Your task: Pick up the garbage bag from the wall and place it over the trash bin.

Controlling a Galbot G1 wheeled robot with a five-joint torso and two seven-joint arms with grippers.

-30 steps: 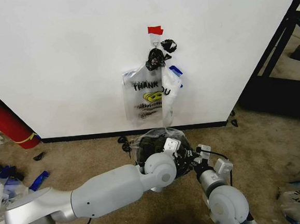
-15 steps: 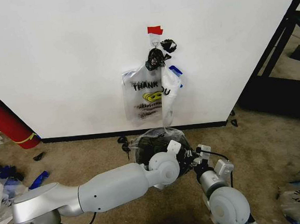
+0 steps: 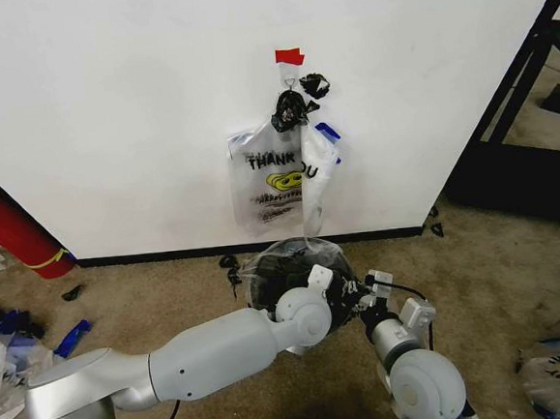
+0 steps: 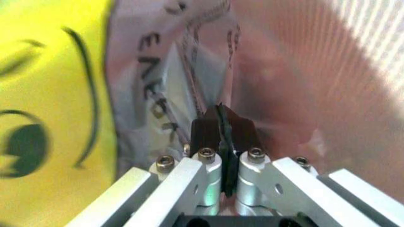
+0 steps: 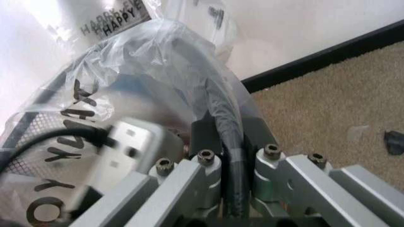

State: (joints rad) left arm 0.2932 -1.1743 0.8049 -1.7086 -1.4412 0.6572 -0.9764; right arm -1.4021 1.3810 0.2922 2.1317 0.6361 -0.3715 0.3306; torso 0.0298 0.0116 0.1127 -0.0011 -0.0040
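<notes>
A clear bag (image 3: 265, 264) lay draped over the bin (image 3: 289, 267), which stood on the carpet (image 3: 170, 286) at the foot of the wall (image 3: 107, 107). The left gripper (image 4: 222, 124) pinched bag plastic inside the bin. The right gripper (image 5: 230, 137) clamped bag and rim (image 5: 215, 101). Above the bin, another bag (image 3: 273, 176) hung on the wall.

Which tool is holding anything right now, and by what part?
Both: left tool pinches the bag's film; right tool clamps bag and bin rim.
</notes>
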